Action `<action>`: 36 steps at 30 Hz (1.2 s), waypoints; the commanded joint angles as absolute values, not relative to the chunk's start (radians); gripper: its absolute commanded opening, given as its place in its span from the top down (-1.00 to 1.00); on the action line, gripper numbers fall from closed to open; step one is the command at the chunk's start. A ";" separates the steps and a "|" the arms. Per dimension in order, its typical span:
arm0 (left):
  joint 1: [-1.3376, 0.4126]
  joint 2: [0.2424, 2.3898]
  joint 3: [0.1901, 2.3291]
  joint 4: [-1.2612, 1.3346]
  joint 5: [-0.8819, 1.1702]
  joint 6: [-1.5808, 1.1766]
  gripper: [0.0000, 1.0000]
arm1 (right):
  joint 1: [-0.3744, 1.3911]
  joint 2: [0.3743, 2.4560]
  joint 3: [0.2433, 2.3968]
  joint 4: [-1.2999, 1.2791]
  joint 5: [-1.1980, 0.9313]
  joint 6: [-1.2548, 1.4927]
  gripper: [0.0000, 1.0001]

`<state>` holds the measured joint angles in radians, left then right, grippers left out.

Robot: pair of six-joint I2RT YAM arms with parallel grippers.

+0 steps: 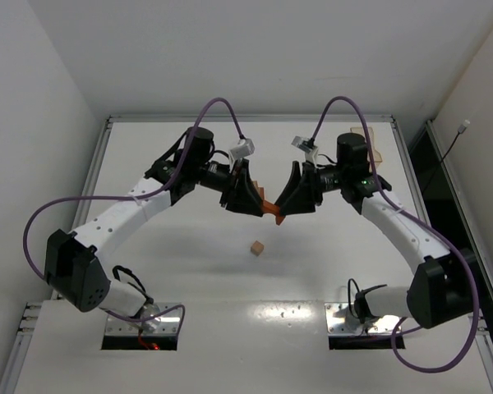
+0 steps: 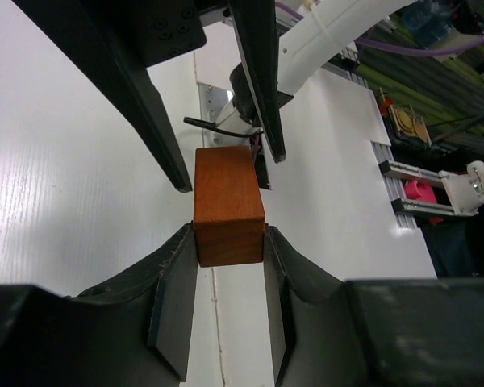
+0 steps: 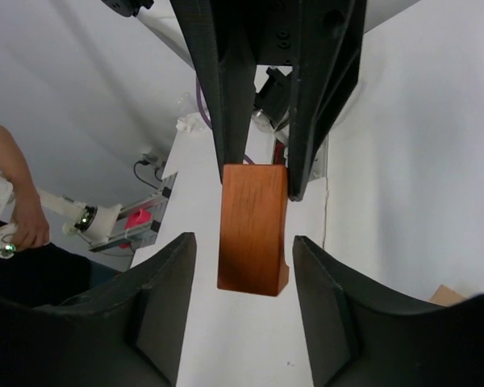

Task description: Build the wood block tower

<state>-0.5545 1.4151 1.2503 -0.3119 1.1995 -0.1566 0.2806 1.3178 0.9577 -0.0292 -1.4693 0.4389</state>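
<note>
White worktop (image 1: 189, 271) lay under both arms, and above its middle a reddish-brown block (image 2: 228, 205) hung in the air between them. The left gripper (image 1: 261, 205) had its jaws closed on one end of it, both pads pressed to its sides. The right gripper (image 1: 283, 208) faced it from the other side with jaws set wide around the free end: in the right wrist view a gap showed on one side of the block, with the other finger just beside it. That looked like a handover in mid-air, probably to turn the block so it could be set down the right way; the right jaws would need to close before the left ones let go, or the block would drop. A tan cube (image 1: 257, 247) sat alone on the worktop, near and just in front of the meeting point. No tower could be made out; some tan shapes near the far right edge were too small to tell. Plain white walls closed in the worktop, and a person's arm (image 3: 16, 185) showed beyond it in the right wrist view.
</note>
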 commanded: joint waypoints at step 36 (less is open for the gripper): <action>-0.526 1.325 1.227 -0.224 0.829 -0.285 -0.70 | 0.295 1.373 0.862 0.126 -1.505 0.445 1.00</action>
<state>-0.5468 1.4010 1.2243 -0.2089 1.0016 -0.2935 0.3050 1.3636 0.8745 0.0971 -1.4708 0.4946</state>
